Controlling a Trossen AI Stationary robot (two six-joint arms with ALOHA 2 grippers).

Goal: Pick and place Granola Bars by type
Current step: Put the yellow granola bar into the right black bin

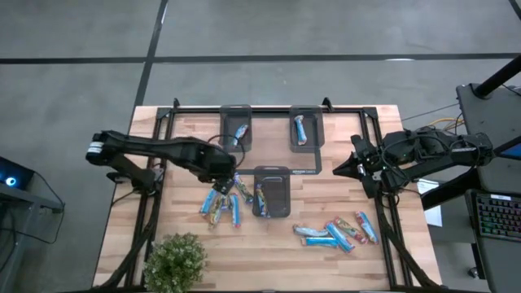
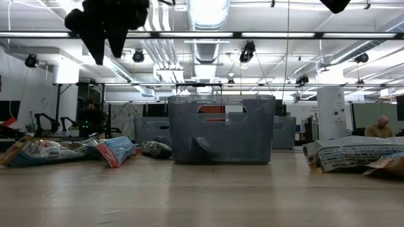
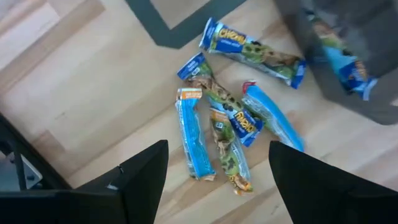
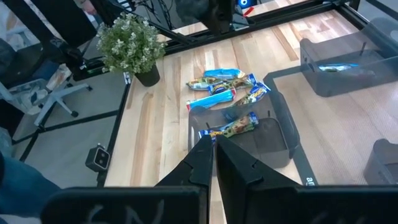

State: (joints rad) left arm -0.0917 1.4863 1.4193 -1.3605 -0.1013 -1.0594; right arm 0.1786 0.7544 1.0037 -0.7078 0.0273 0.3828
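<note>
The left gripper [image 1: 221, 181] hangs above the table just beside the centre tray [image 1: 272, 192], over the cluster of Granola Bars [image 3: 217, 118] that lies on the wood on the plant side of that tray. Its fingers [image 3: 143, 174] stand wide apart and hold nothing. In the left wrist view, five loose bars show between the fingers: a plain blue bar [image 3: 194, 140], two green-and-brown bars crossing each other, a blue bar with a red end [image 3: 270, 115], and a bar nearest the tray printed with a yellow name [image 3: 252, 53].

The centre tray already holds at least one bar [image 4: 231, 127]. The two far trays [image 1: 236, 130] each hold a blue bar. A second group of bars [image 1: 338, 232] lies on the open wood on the other side of the centre tray, toward the right arm.

The right gripper [image 4: 213, 152] waits well clear of the centre tray, near the table edge, with its fingers closed together and empty.

Step in hand, as judged: selecting a bar from the cluster for pickup. The next move calls for a descent onto one bar only. The plain blue bar lies clear along one long side and looks easiest to grasp; the crossed bars risk a double pick. After the lift, the bar goes to the tray matching its wrapper type.

A potted plant [image 1: 173, 262] stands near the table edge, well apart from the work.
</note>
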